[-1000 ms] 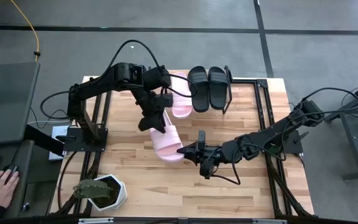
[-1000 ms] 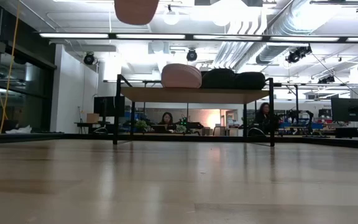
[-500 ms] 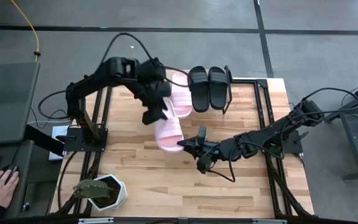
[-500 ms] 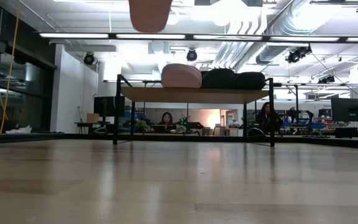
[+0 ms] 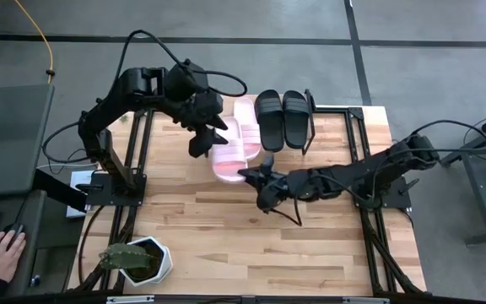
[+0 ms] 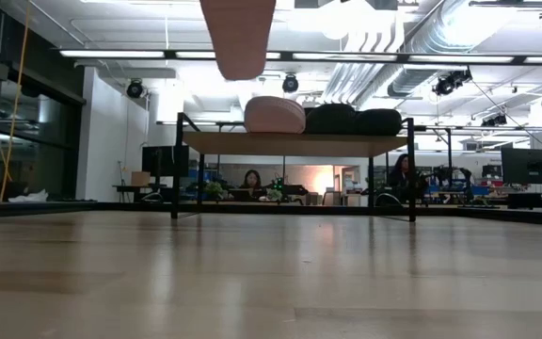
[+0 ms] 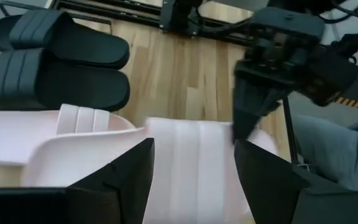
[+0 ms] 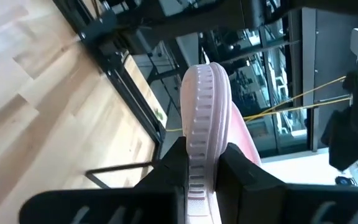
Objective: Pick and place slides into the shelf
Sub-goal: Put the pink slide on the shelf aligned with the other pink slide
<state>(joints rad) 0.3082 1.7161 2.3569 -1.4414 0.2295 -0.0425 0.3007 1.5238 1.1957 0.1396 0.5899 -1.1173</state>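
We have only our right jaws point(image 5: 256, 175) clamped on one pale pink ribbed-strap slide point(image 5: 229, 158) at 6 o'clock of the light wooden black-legged shelf point(image 6: 294, 143).

We see a potted plant point(image 5: 135, 258) at the worktop's point(image 5: 226, 245) near left corner, and a person's hand point(image 5: 2, 255) on a mouse far left.

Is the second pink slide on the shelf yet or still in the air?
In the air. Only the right gripper grips the pink slide, beside the shelf.
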